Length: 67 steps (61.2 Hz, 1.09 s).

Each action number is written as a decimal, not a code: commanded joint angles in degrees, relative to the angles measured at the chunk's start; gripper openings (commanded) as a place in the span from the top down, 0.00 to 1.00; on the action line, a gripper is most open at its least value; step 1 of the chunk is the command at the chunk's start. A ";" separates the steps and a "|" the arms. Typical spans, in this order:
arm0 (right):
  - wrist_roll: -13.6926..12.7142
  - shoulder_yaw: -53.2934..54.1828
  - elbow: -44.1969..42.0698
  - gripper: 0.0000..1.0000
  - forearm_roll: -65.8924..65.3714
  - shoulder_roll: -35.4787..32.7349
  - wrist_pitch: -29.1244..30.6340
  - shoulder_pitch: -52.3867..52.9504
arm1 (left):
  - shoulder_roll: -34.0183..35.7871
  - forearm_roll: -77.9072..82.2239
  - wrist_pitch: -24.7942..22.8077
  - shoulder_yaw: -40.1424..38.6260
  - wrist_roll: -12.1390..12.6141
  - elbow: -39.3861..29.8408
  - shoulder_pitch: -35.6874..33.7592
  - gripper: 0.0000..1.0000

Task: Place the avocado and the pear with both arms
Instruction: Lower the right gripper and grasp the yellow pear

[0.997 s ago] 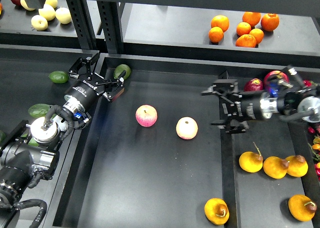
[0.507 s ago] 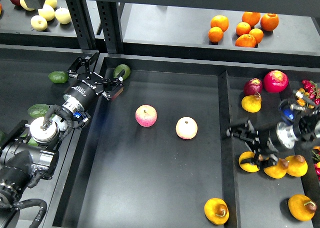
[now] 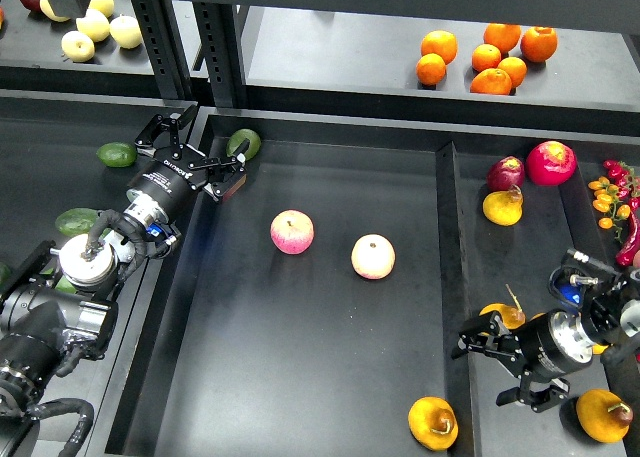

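Left gripper [image 3: 205,149] jaws apart beside avocado [image 3: 244,142], lined up to grasp. Right gripper [image 3: 487,358] jaws apart near pear [image 3: 433,422], positioned for pickup.

Black work surface with a wide central tray [image 3: 300,377], its raised rim dividing it from side bins at 3 and 9 o'clock. A grey upper shelf [image 3: 330,62] spans 12 o'clock, carried on perforated black uprights [image 3: 222,37]. Even overhead lighting, soft reflections.
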 commanded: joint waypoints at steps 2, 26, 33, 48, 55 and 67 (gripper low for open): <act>-0.01 0.00 -0.11 0.00 -0.30 0.10 0.00 -0.91 | 0.00 0.00 0.01 0.10 -0.02 0.08 -0.01 0.01; -0.01 0.18 -0.90 0.00 -1.26 2.91 0.00 -3.72 | 0.00 0.09 0.01 0.19 -0.02 0.43 -0.01 0.01; -0.01 0.26 -1.95 0.00 -1.88 4.23 0.00 -4.25 | 0.00 0.09 0.01 0.19 -0.02 0.43 -0.01 0.01; -0.01 0.53 -3.27 0.00 -2.93 5.90 0.00 -5.74 | 0.00 0.09 0.01 0.10 0.06 0.43 -0.01 0.01; -0.01 0.79 -3.80 0.01 -3.46 6.60 0.00 -6.09 | 0.00 0.09 0.01 0.10 -0.02 0.43 -0.01 0.01; -0.01 1.06 -4.59 0.03 -3.46 7.66 0.00 -6.44 | 0.00 0.09 0.01 0.10 0.06 0.43 -0.01 0.01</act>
